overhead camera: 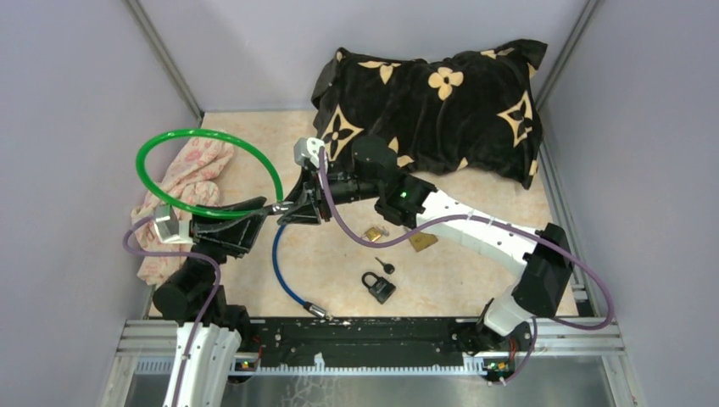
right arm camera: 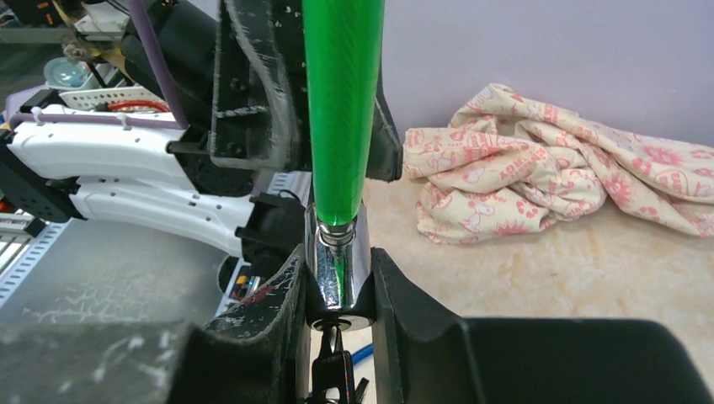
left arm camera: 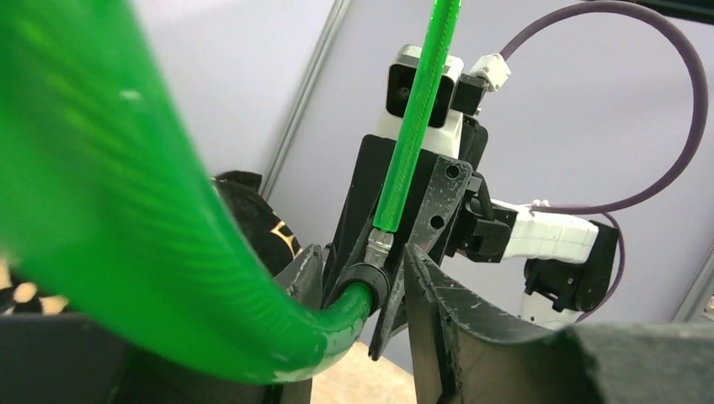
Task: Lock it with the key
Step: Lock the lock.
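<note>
Top external view: the biggest thing on the table [overhead camera: 509, 199] is the black pillow [overhead camera: 432, 102] with tan flowers, at the back. The floral cloth [overhead camera: 191, 178] is bunched at the left. The green cable lock [right arm camera: 341, 101] makes a wide loop raised above that cloth, and I have both arms meeting at its ends near the middle of the table.

A blue cable [overhead camera: 284, 271] curves below that meeting point, its metal tip near the arm bases.

From the right wrist I see the right gripper [right arm camera: 337, 261] clamped on the cable's chrome end [right arm camera: 339, 282], one finger on each side. From the left wrist, the left gripper [left arm camera: 364, 252] has its fingers apart. The green cable's black collar [left arm camera: 369, 284] lies between them with a gap showing on one side.

A black padlock [overhead camera: 379, 287] lies on the table in front of the right arm, with two brass padlocks [overhead camera: 371, 233] just beyond it. The key [overhead camera: 384, 265] lies loose between the black padlock and the brass ones.
</note>
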Controlling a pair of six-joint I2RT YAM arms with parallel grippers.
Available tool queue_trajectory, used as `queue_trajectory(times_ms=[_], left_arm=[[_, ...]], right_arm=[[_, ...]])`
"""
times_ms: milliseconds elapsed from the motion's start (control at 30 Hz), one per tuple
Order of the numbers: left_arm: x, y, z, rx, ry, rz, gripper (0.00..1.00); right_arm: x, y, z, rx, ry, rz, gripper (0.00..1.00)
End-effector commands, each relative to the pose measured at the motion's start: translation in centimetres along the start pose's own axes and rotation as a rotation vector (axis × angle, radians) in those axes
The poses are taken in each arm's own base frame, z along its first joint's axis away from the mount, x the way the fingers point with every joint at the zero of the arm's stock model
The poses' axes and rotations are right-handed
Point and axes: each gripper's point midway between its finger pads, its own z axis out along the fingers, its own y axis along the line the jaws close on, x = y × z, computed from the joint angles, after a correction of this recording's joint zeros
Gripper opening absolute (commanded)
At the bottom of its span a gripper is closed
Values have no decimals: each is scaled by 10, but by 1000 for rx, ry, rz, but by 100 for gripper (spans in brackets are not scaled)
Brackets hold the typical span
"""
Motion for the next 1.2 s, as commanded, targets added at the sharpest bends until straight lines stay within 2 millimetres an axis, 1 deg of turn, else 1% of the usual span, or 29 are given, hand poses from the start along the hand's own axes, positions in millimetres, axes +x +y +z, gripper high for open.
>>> queue_trajectory(times_ms=[0,33,100,167,200,233,267,300,333,367,433,500,567,633,733,800,867,900,933,1000,1033,1100,1167], left_arm=[[1,-13,-2,50,9,13,39],[2,-12,-2,48,13,14,29],[2,-10,-2,39,15,13,1],[2,-9,-2,34,13,19,0],[1,-9,-2,32,8,22,0],[-1,-8,-2,25,-2,24,0],[-3,-6,-2,13,-14,22,0],[-4,-5,-2,8,-23,23,0],[-5,-4,-2,5,-29,24,0],[-5,-4,-2,6,-30,26,0],[-4,-3,-3,4,-29,23,0],[-3,-2,-3,2,-29,24,0],[-3,-2,-3,2,-27,26,0],[-3,-3,-3,8,-24,30,0],[-3,-3,-3,8,-23,31,0],[-4,-3,-2,5,-26,31,0],[-4,-3,-2,6,-27,34,0],[-4,-2,-2,5,-26,32,0],[-4,-2,-2,5,-27,33,0],[-4,-2,-2,3,-27,33,0],[-4,-2,-2,4,-28,36,0],[-4,-2,-2,4,-29,36,0],[-4,-2,-2,4,-29,36,0]], right_arm=[[-51,16,11,-56,-106,-118,0],[-51,16,13,-61,-106,-117,0],[-51,17,16,-66,-104,-112,0],[-53,18,15,-64,-103,-104,0],[-52,17,13,-59,-97,-94,4],[-51,18,8,-61,-93,-87,27],[-50,16,2,-49,-90,-74,53],[-47,13,-6,-29,-85,-58,73],[-45,11,-15,-6,-84,-46,84],[-43,8,-24,18,-86,-31,88],[-43,9,-40,48,-100,-11,89],[-41,11,-50,82,-98,-2,86],[-38,8,-53,112,-82,10,81],[-36,2,-55,150,-77,18,72],[-35,-2,-54,182,-92,8,65],[-34,-6,-55,240,-104,-28,59],[-34,-7,-56,286,-116,-57,56],[-35,-4,-55,294,-121,-78,56],[-35,0,-54,311,-119,-121,58],[-34,9,-54,398,-108,-270,62],[-43,13,-58,461,-143,-365,63],[-49,19,-73,575,-198,-487,64],[-52,25,-82,638,-230,-565,64]])
